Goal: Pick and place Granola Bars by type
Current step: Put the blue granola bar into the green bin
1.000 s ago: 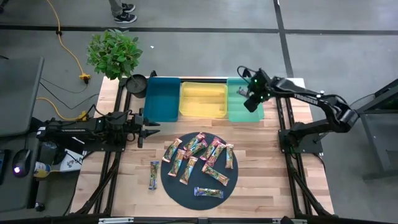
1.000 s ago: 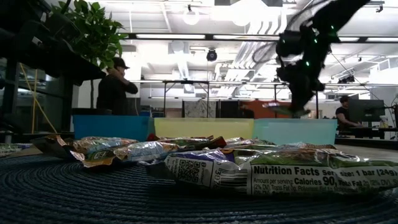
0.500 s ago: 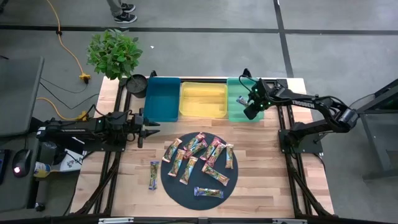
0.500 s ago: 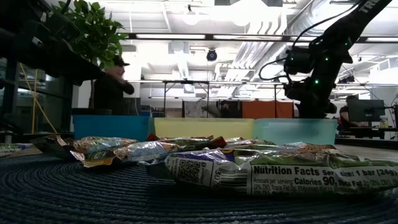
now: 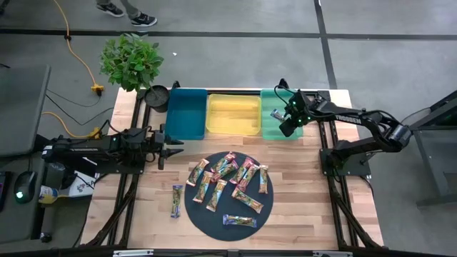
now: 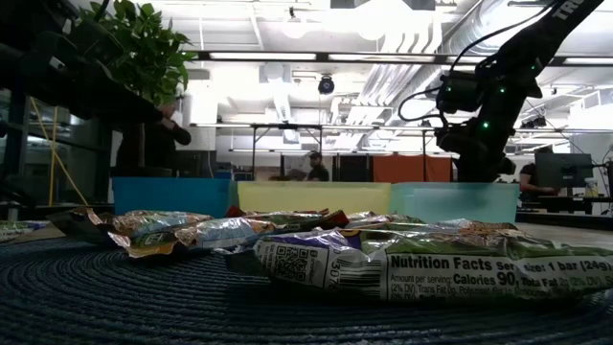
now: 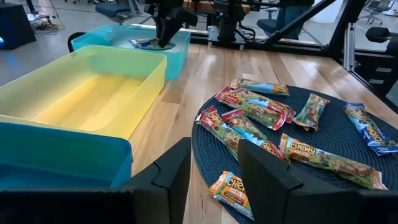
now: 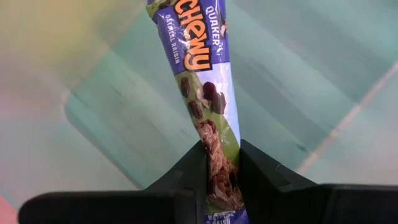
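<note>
My right gripper (image 5: 284,123) is down inside the green tray (image 5: 270,132), shut on a blue-purple granola bar (image 8: 202,68), which also shows in the high view as the bar (image 5: 275,113). Several more granola bars (image 5: 230,178) lie flat on the dark round mat (image 5: 207,218). One blue bar (image 5: 176,200) lies on the wood left of the mat. The blue tray (image 5: 187,114) and the yellow tray (image 5: 233,116) hold nothing. My left gripper (image 7: 214,171) waits open at the table's left, level, with nothing between its fingers. My right gripper pinches one end of the bar (image 8: 217,134) between its two fingers (image 8: 256,174), the fingers lying along the bar. It comes steeply from above, slanting toward the tray floor. The rest of the bar reaches ahead of the fingers, low in the green tray; whether its far end touches the floor I cannot tell.
A potted plant (image 5: 131,61) and a dark round pot (image 5: 157,95) stand at the far left corner. The three trays line the far edge. Bare wood lies right of the mat (image 5: 307,193). A person's feet (image 5: 128,11) show on the floor beyond the table.
My right gripper has come down into the green tray with the bar, sinking behind the tray's wall in the low view and tipping slightly; it has stayed shut. In the last half second it has kept still.
</note>
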Robot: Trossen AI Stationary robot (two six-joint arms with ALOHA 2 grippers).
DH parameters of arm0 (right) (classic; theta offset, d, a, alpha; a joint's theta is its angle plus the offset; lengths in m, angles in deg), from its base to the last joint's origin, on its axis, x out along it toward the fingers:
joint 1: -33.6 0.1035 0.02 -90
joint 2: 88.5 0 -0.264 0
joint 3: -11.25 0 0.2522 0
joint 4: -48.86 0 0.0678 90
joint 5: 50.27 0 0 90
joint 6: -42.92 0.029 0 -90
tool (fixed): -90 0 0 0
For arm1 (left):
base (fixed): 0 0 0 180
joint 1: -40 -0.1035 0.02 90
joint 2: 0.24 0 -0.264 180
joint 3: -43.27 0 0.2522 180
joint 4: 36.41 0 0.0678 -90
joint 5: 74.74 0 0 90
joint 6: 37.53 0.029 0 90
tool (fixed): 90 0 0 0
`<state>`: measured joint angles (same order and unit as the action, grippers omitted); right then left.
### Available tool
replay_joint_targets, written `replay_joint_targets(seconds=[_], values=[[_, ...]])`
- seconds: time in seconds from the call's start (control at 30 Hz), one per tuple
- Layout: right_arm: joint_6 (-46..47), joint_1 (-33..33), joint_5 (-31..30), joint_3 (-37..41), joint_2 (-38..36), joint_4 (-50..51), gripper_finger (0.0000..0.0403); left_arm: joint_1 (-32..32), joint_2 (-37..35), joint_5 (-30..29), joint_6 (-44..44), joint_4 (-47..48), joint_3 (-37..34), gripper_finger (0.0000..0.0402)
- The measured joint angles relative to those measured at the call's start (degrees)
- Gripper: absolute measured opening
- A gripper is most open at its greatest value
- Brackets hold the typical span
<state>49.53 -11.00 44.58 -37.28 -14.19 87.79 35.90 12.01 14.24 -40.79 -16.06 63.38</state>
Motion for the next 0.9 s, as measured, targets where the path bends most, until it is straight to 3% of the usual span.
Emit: replay_joint_targets(seconds=[0.5, 0.9], values=[[-7.52, 0.02, 5.06, 0.0, 0.0, 1.56, 0.0067, 0.02, 0.0, -0.02, -0.02, 0.0, -0.02, 0.0131], [-10.73, 0.02, 4.66, 0.0, 0.0, 2.1, 0.0067, 0.02, -0.01, -0.01, -0.02, 0.0, -0.01, 0.0131]])
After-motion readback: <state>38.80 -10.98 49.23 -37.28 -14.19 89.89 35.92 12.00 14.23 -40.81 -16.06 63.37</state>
